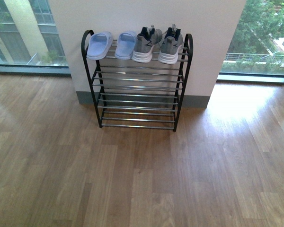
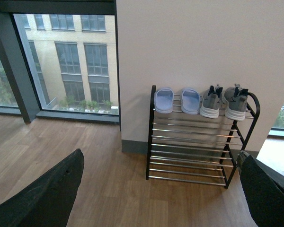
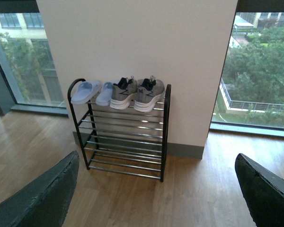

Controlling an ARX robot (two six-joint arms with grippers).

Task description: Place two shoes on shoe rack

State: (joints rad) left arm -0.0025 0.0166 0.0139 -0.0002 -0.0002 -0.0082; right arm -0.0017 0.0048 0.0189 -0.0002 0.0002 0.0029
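Note:
The shoe rack point(image 1: 137, 101) stands against the white wall, with black arched sides and chrome bars. On its top tier sit two pale blue slides point(image 1: 100, 45) point(image 1: 125, 44) on the left and two grey sneakers point(image 1: 146, 43) point(image 1: 171, 44) with white soles on the right. The same rack point(image 2: 194, 142) point(image 3: 123, 137) and shoes show in both wrist views, well away from the arms. My left gripper point(image 2: 161, 198) is open and holds nothing. My right gripper point(image 3: 156, 196) is open too, over bare floor. Neither arm shows in the front view.
Wooden floor point(image 1: 142, 179) stretches in front of the rack. The lower tiers point(image 1: 137, 116) carry nothing. Floor-to-ceiling windows point(image 1: 23, 33) point(image 1: 265, 38) flank the white wall section point(image 1: 146, 14) behind the rack.

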